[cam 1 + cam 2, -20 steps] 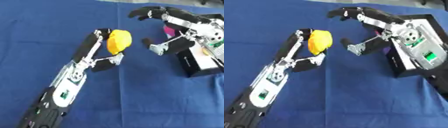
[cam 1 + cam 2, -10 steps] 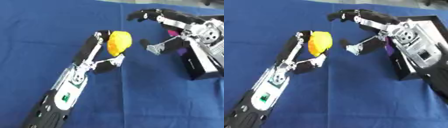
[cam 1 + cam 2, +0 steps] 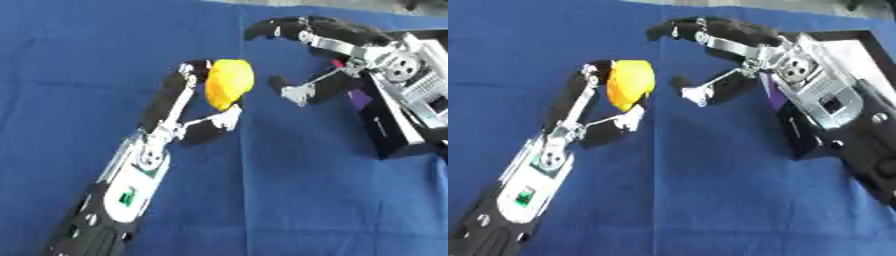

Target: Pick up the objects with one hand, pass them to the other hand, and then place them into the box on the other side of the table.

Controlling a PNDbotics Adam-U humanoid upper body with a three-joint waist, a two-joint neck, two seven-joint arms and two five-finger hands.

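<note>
The left robot hand [image 3: 199,117] holds the yellow thing [image 3: 228,83] pinched between its fingers and thumb, up above the blue bench [image 3: 289,200]. The right robot hand [image 3: 737,60] has come closer than it was a moment ago, so the yellow thing now sits just beside its wide-open fingers and thumb, not touching yet. The pass looks about to happen, and the black box [image 3: 394,137] waits behind the right robot hand.
</note>
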